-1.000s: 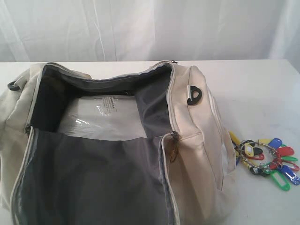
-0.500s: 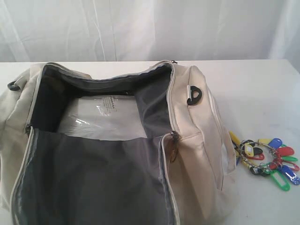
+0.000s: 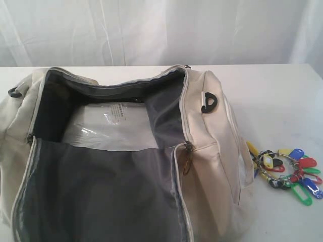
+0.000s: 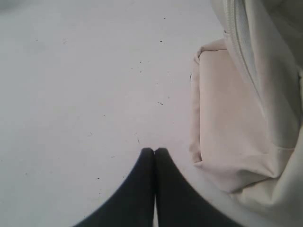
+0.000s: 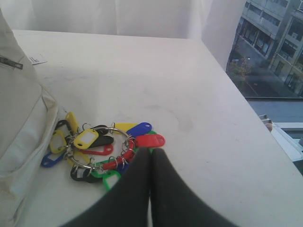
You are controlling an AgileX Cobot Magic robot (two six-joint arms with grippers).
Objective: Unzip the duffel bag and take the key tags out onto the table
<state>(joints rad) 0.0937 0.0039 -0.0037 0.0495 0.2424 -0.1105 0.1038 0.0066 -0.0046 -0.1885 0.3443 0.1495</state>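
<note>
The cream duffel bag [image 3: 212, 166] lies unzipped on the white table [image 3: 272, 91], its grey lining [image 3: 101, 191] and a clear plastic packet [image 3: 111, 126] showing inside. The bunch of coloured key tags [image 3: 290, 169] rests on the table just right of the bag. In the right wrist view the key tags [image 5: 102, 146] lie beside the bag's side [image 5: 19, 118], and my right gripper [image 5: 151, 150] is shut and empty well above the table, short of them. My left gripper [image 4: 154, 150] is shut and empty over bare table next to the bag's end [image 4: 227, 118]. Neither gripper appears in the exterior view.
A black D-ring [image 3: 209, 102] sits on the bag's top right and a zipper pull [image 3: 187, 159] hangs at the opening's corner. A white paper label [image 5: 37, 59] lies on the table behind the bag. The table's right edge [image 5: 236, 94] borders a window.
</note>
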